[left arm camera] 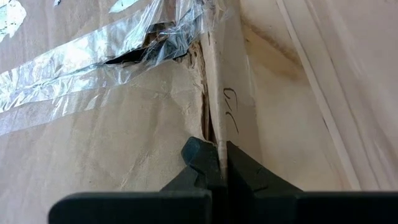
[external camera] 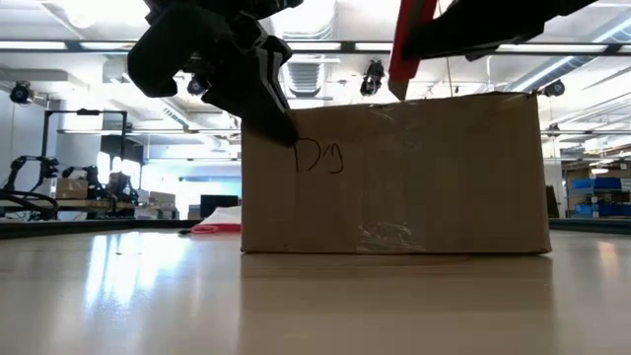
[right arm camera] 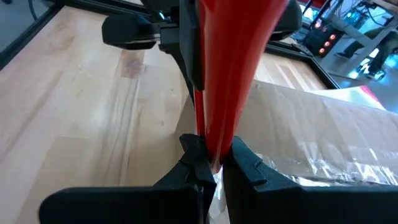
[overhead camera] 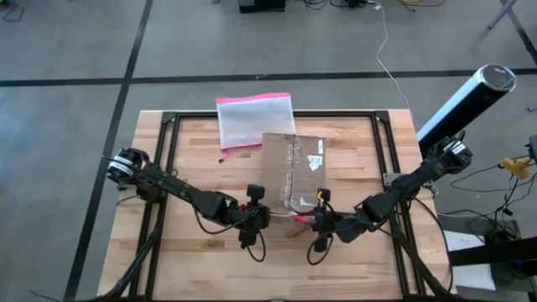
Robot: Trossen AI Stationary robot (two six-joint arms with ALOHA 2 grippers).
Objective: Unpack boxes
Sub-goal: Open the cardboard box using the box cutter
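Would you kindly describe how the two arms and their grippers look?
Both arms are dark, slim and jointed, with black cables looping beneath them. The left arm has a pale silver base joint; the right arm looks much the same. The left gripper and right gripper each have two matte black, wedge-shaped fingers.

Robotics lab or industrial workshop, open-plan: grey concrete floor (overhead camera: 67, 50) marked with dark lines, and loose cables (overhead camera: 382, 42) trailing across it behind a butcher-block wooden table (overhead camera: 201, 268) on a black metal frame (overhead camera: 168, 126). Low view shows rows of ceiling strip lights (external camera: 89, 45), exposed ducting overhead, more robot arms on a bench (external camera: 39, 192) at the far left and blue storage bins (external camera: 596, 192) on shelving at the far right.
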